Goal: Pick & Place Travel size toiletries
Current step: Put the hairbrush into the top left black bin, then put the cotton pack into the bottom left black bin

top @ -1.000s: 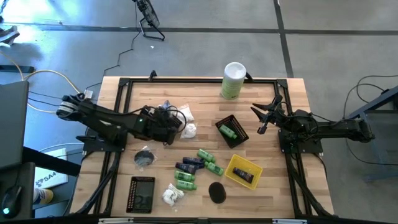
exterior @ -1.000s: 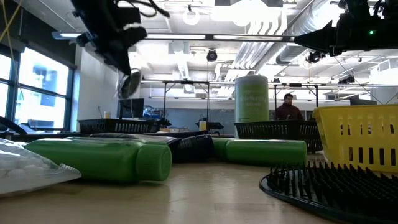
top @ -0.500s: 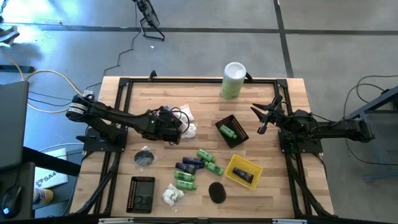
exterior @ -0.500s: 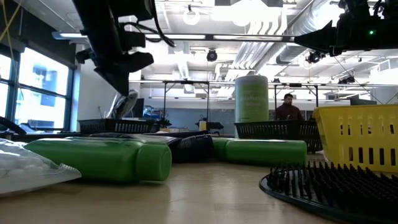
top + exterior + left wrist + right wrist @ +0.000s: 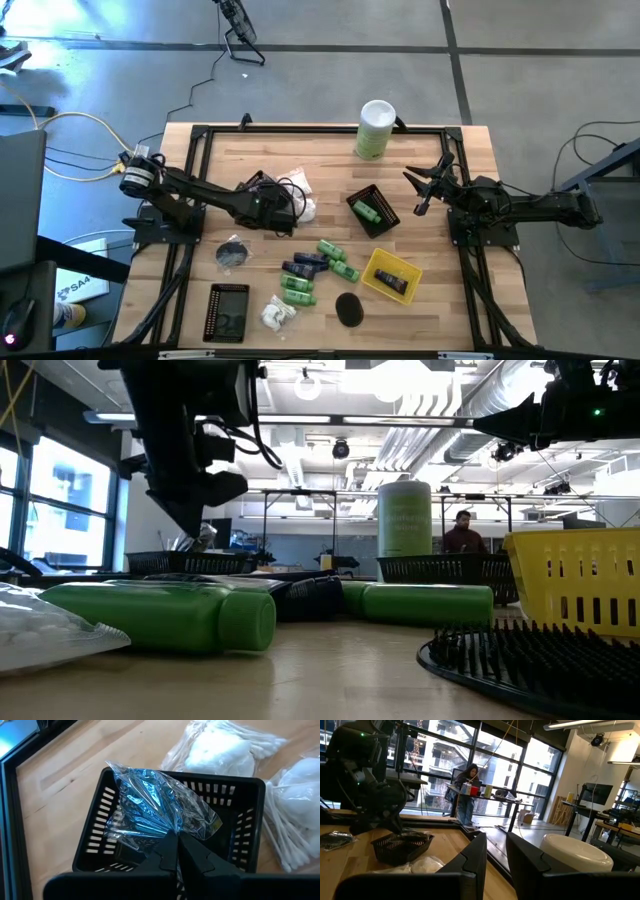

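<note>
My left gripper (image 5: 177,845) is shut on a clear crinkly packet (image 5: 155,805) and hangs over a small black basket (image 5: 240,785) at the table's left middle (image 5: 272,203). The low view shows this gripper (image 5: 190,532) just above the basket's rim. Green bottles (image 5: 335,255), navy tubes (image 5: 305,265), a black disc (image 5: 348,308) and a white packet (image 5: 278,315) lie loose on the near middle of the table. My right gripper (image 5: 425,185) waits at the right side, slightly open and holding nothing. My left gripper pinches the packet by one gathered end (image 5: 172,829) between its two fingertips. The fingers come slanting down from the table's left. The packet fans out beyond the fingertips over the inside of the black basket. Whether it touches the basket's floor I cannot tell.
Two white packets (image 5: 220,755) lie just beyond the basket. A second black basket (image 5: 372,210) holds a green bottle, and a yellow basket (image 5: 392,275) holds a dark tube. A flat black basket (image 5: 228,312) sits near left, and a tall white-and-green canister (image 5: 375,130) stands at the far edge.
My left gripper has come down with the packet toward the black basket and has tipped more steeply downward. The packet has sunk from well above the basket to its rim. My right gripper has kept still.
</note>
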{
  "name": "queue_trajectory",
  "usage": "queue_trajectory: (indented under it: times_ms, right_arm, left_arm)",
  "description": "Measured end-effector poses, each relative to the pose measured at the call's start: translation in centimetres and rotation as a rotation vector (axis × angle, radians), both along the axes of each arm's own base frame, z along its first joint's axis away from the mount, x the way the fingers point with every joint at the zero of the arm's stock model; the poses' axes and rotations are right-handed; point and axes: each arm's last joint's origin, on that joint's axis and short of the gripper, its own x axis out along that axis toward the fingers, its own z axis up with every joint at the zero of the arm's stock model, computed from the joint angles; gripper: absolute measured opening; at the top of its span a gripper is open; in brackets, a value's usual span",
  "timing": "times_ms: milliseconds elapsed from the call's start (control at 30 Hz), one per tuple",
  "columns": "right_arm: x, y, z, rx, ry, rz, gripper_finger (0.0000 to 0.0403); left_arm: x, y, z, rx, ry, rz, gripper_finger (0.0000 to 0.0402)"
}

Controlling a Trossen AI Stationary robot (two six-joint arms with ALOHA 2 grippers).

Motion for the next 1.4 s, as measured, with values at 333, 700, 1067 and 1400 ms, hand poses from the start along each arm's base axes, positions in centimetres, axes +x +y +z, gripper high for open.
queue_trajectory:
  times_ms: [333, 700, 1067, 1400]
  right_arm:
    - [0.0, 0.0, 0.0, 0.000, 0.000, 0.000, 0.0066]
    - [0.0, 0.0, 0.0, 0.000, 0.000, 0.000, 0.0066]
    - [0.0, 0.0, 0.0, 0.000, 0.000, 0.000, 0.0066]
    - [0.0, 0.0, 0.0, 0.000, 0.000, 0.000, 0.0066]
  left_arm:
    - [0.0, -0.1, -0.1, -0.021, 0.032, -0.034, 0.0001]
    - [0.0, -0.1, -0.1, -0.019, 0.042, -0.047, 0.0055]
    - [0.2, 0.0, 2.6, 0.025, 0.016, -0.044, 0.0078]
    - [1.9, -0.2, 8.0, 0.069, -0.005, -0.197, 0.0079]
